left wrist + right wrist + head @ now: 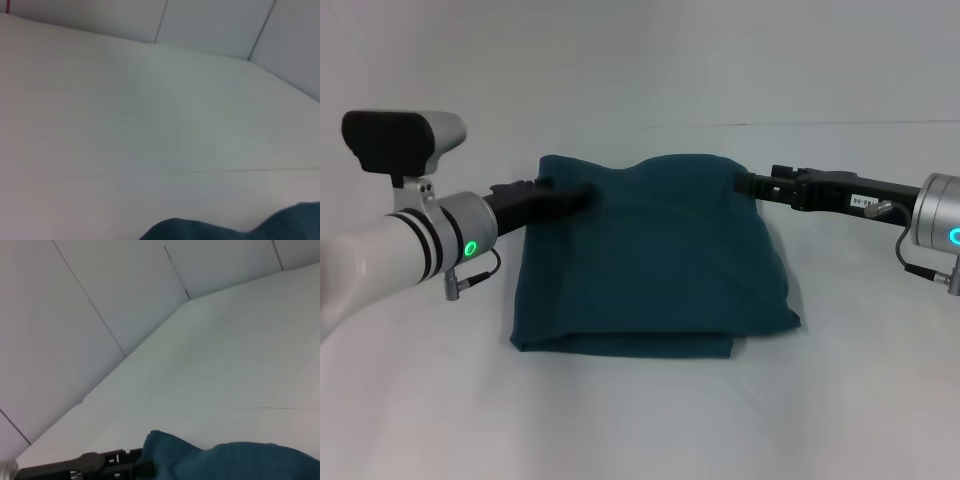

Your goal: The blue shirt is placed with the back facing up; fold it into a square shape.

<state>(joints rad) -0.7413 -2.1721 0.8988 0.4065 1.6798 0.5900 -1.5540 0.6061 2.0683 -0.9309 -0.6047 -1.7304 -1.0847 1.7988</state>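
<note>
A plain white table (640,420) fills the scene, meeting pale panelled walls behind it. On the left, the left gripper (582,193) reaches in low from the side, its tip buried in the far left corner of the blue shirt (650,270); whether its jaws are clamped on the cloth cannot be told, since the fabric hides them. The shirt lies in the middle of the table, already doubled into a thick, roughly rectangular bundle, its near edge showing stacked layers and its far edge raised in a soft ridge between the two arms. Its longer side appears to run from left to right, only slightly longer than its depth. On the right, the right gripper (742,183) meets the far right corner from its own side, its jaws open. The matched positions suggest both arms are working at the far edge for a fold.
</note>
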